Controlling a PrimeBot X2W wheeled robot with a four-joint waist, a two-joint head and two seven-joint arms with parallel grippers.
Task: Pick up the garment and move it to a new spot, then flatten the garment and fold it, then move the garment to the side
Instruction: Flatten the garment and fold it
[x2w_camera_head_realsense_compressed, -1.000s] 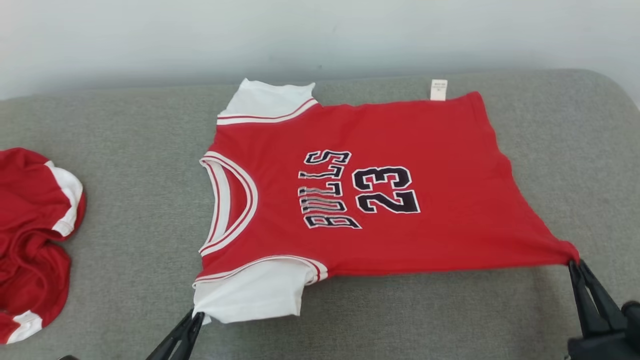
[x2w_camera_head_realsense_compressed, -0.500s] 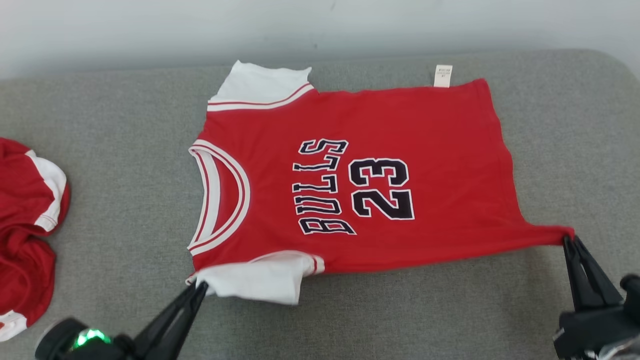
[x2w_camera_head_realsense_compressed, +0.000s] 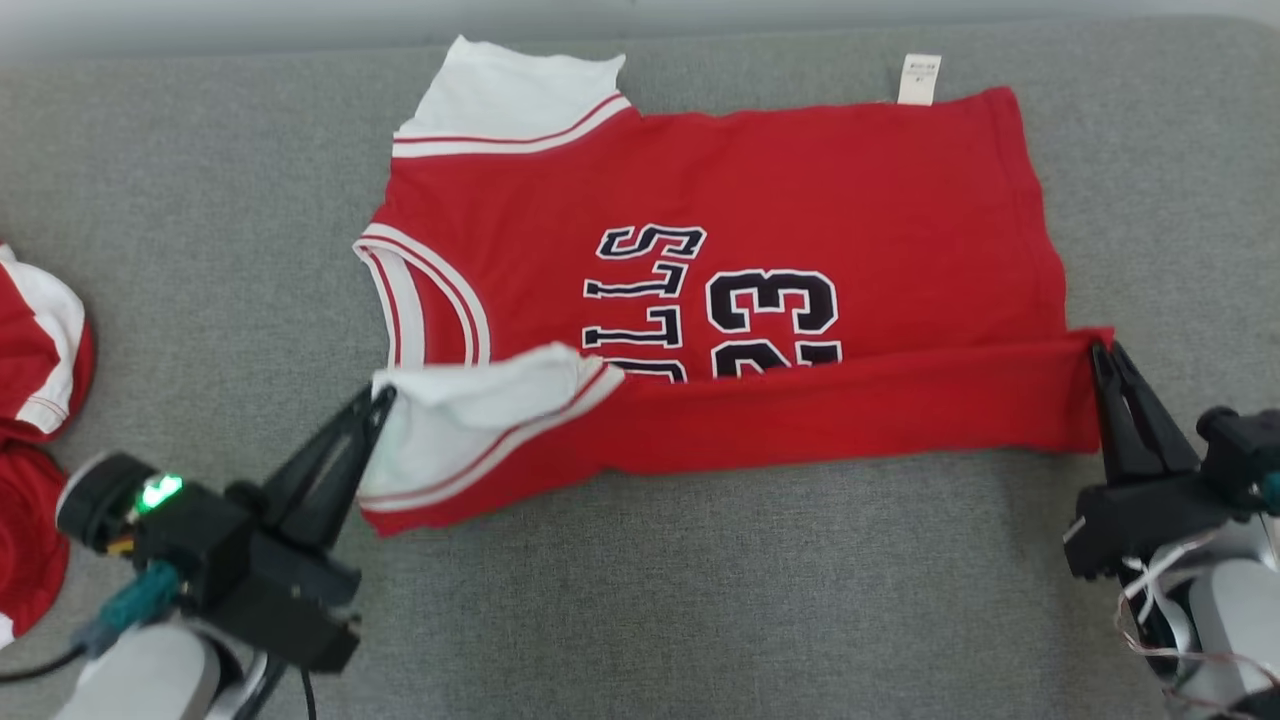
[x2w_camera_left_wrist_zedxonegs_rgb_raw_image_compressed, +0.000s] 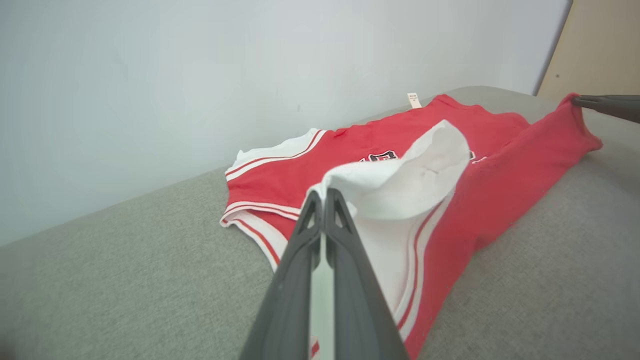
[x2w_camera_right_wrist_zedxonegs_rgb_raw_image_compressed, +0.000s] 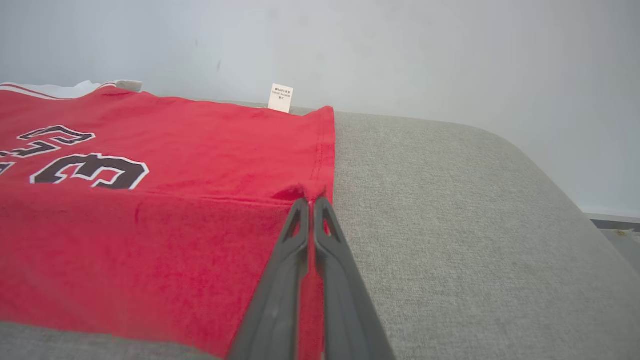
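A red basketball jersey (x2w_camera_head_realsense_compressed: 760, 180) with white sleeves, lettered "BULLS 23", is spread across the middle of the head view on a grey upholstered surface (x2w_camera_head_realsense_compressed: 700, 600). Its neck is turned toward the left of the frame and its hem toward the right. The near long edge is held off the surface and turned over toward the top of the frame, so that the lower part of the lettering is covered.

At the lower left, the left gripper (x2w_camera_head_realsense_compressed: 382, 398) is clenched on the tip of the near white sleeve (x2w_camera_head_realsense_compressed: 480, 400). At the right edge, the right gripper (x2w_camera_head_realsense_compressed: 1100, 352) is clamped on the near hem corner. In each wrist view the two dark fingers are seen pressed together with cloth pinched at their tips.

A small white label (x2w_camera_head_realsense_compressed: 918, 78) is seen at the far hem, upper right. A second red and white garment (x2w_camera_head_realsense_compressed: 35, 350) is bunched at the left edge, well apart.

The folding step is judged to be in hand, with a first lengthwise fold begun. Next, both held points would need to be carried evenly toward the far edge, kept taut, laid down with the edges matched, and only then released.
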